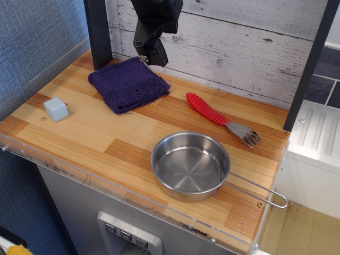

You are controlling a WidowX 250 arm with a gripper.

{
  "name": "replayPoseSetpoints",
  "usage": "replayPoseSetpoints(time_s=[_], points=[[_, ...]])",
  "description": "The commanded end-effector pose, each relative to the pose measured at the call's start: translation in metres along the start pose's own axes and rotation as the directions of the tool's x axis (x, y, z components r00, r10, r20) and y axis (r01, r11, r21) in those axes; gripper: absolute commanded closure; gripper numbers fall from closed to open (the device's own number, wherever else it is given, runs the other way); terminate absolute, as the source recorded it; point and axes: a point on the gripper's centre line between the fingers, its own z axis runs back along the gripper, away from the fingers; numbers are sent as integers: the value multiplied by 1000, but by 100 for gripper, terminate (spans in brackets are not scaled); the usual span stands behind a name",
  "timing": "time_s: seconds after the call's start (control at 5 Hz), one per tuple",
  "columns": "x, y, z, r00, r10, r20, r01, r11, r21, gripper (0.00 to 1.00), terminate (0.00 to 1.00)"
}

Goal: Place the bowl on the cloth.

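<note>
The shiny steel bowl (190, 165) sits upright on the wooden table near the front right, its thin wire loop handle (260, 191) pointing right toward the table edge. The dark purple cloth (128, 84) lies flat at the back left of the table. My gripper (150, 53) hangs above the cloth's far edge, near the back wall, well away from the bowl. It holds nothing; I cannot tell if its fingers are shut.
A fork with a red handle (220, 119) lies between cloth and bowl, toward the back right. A small pale blue-grey cube (56, 109) sits at the left. A dark post (98, 32) stands behind the cloth. The table's front edge is close to the bowl.
</note>
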Motion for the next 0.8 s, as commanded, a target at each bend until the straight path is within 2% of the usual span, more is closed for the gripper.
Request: replayPoseSetpoints(time_s=[0.0,0.2,0.4,0.6], points=[[0,0,0,1000,0,0,0,1000,0,0,0],[2,-18,0,993,118,-17,-118,993,13,0,0],[5,-41,-1,968,251,-12,-251,968,10,0,0],[10,-58,-2,937,345,-49,-345,938,13,0,0]])
